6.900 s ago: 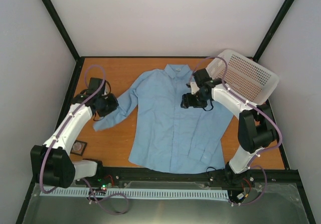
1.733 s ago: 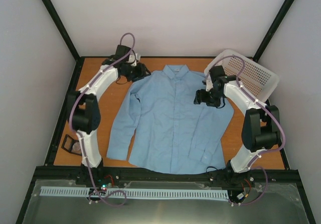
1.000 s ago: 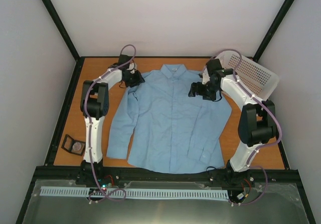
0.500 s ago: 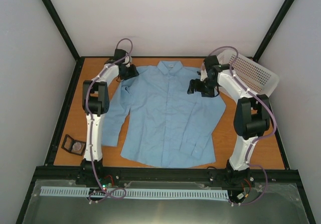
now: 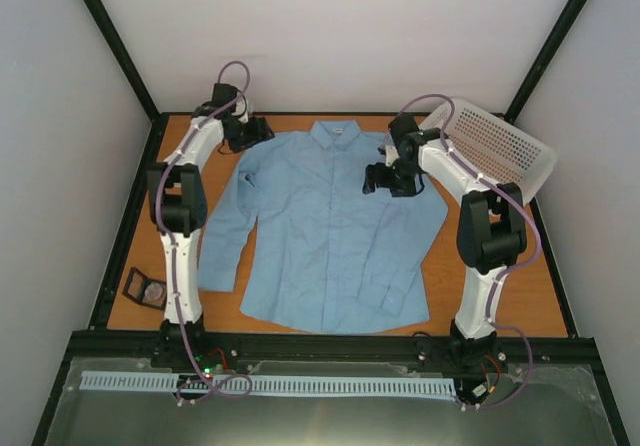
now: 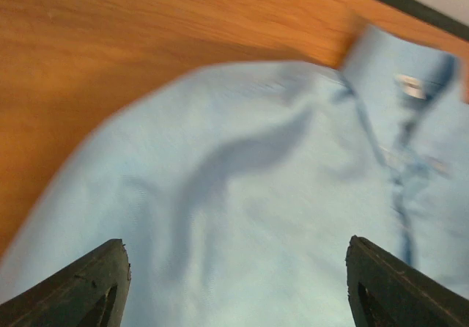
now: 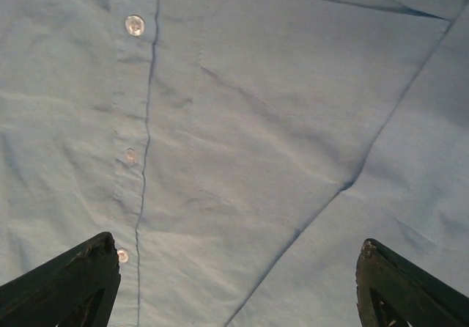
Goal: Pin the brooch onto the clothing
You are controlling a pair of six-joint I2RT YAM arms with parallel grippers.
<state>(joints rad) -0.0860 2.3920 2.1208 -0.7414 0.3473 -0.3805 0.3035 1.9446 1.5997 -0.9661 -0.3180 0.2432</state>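
Note:
The clothing, a light blue shirt (image 5: 320, 236), lies flat and face up on the table, collar toward the back. My left gripper (image 5: 260, 132) is at its left shoulder; in the left wrist view it (image 6: 238, 290) stands open over blurred blue cloth (image 6: 256, 195), nothing between its fingers. My right gripper (image 5: 374, 180) hovers open over the shirt's right chest; its wrist view shows the button placket (image 7: 143, 144) and the edge of the folded-over sleeve between wide-apart fingers (image 7: 66, 283). The brooch (image 5: 154, 289), a small pale disc, sits in a black tray (image 5: 134, 284) at the near left.
A white perforated basket (image 5: 495, 151) leans at the back right, close behind the right arm. Bare orange table (image 5: 140, 216) shows left of the shirt. A black frame rail (image 5: 330, 344) runs along the near edge.
The left gripper has opened and let go of the shirt's shoulder. Over the last second the shirt slid toward the back left; both arms moved left.

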